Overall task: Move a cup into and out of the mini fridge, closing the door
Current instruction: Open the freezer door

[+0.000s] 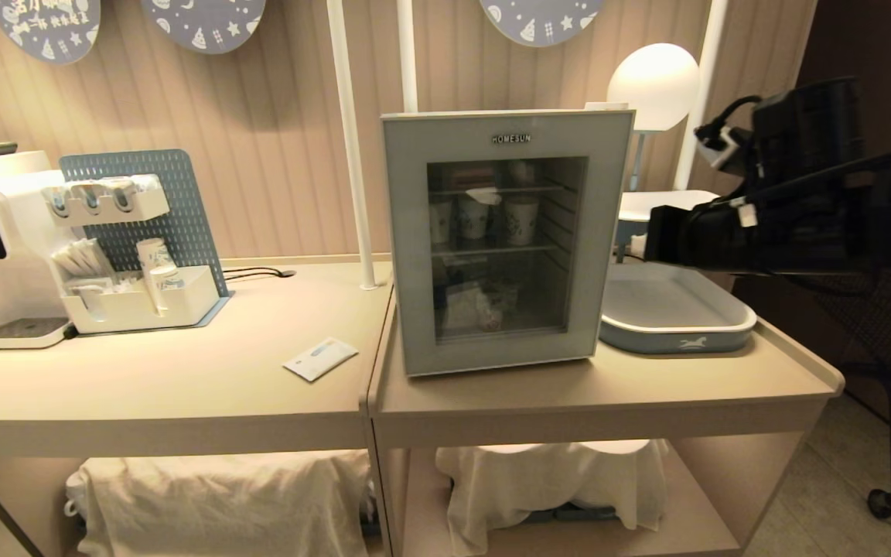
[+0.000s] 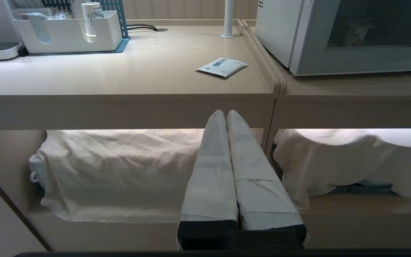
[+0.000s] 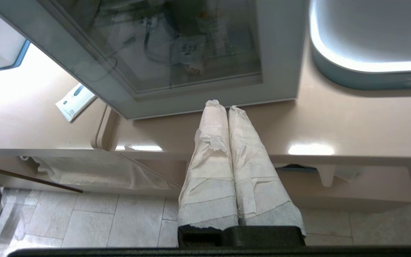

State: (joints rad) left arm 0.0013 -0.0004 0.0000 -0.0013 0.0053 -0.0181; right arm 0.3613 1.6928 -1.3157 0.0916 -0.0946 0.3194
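Right gripper (image 3: 226, 106) has its taped fingers pressed flat together, holding nothing, tips poised over the counter (image 3: 334, 121) just off the lower front edge of the door (image 3: 280, 53). In the head view the right arm (image 1: 786, 224) reaches in from three o'clock, raised beside the mini fridge (image 1: 506, 240). The door is shut flush, HOMESUN lettering across the top of its frame. Through the dark glass, paper cups (image 1: 521, 220) stand on the middle wire shelf, with more items below that are hard to make out. At four o'clock of the fridge, touching distance, sits a grey-blue tray (image 1: 677, 333). At eight o'clock lies a small white packet (image 1: 320, 358) on the neighbouring counter. Left gripper (image 2: 226, 112) hangs low in front of the counter edge, fingers closed together and empty, white cloths (image 2: 120, 171) covering the shelf beyond.
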